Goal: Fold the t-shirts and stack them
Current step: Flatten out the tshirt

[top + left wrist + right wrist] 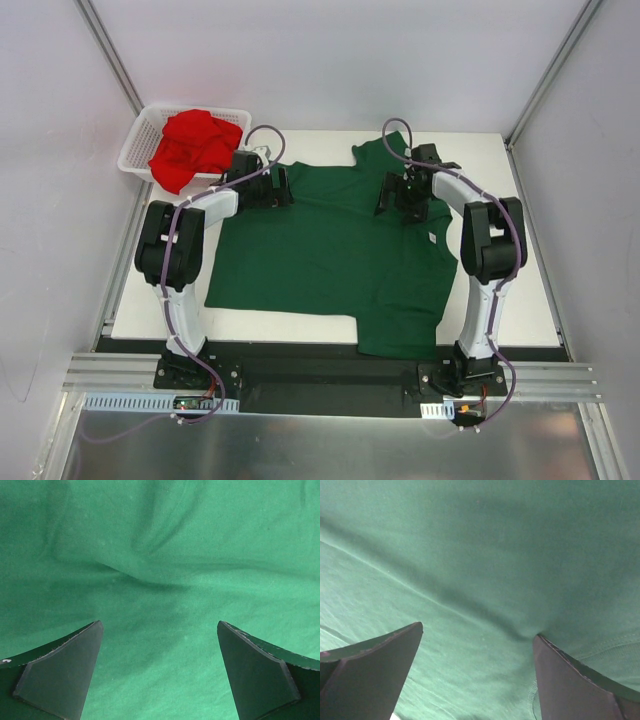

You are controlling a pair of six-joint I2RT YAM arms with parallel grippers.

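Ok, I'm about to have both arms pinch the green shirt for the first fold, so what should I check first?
1. left gripper open: ok, jaws wide over the cloth.
2. right gripper open: ok, jaws wide.
3. green t-shirt lying flat: not ok, creased under the left gripper, and one corner reaches past the near edge of the table.
4. red t-shirt clear of the fold: ok, crumpled in the white mesh basket.
5. Contact with the cloth: cannot tell.
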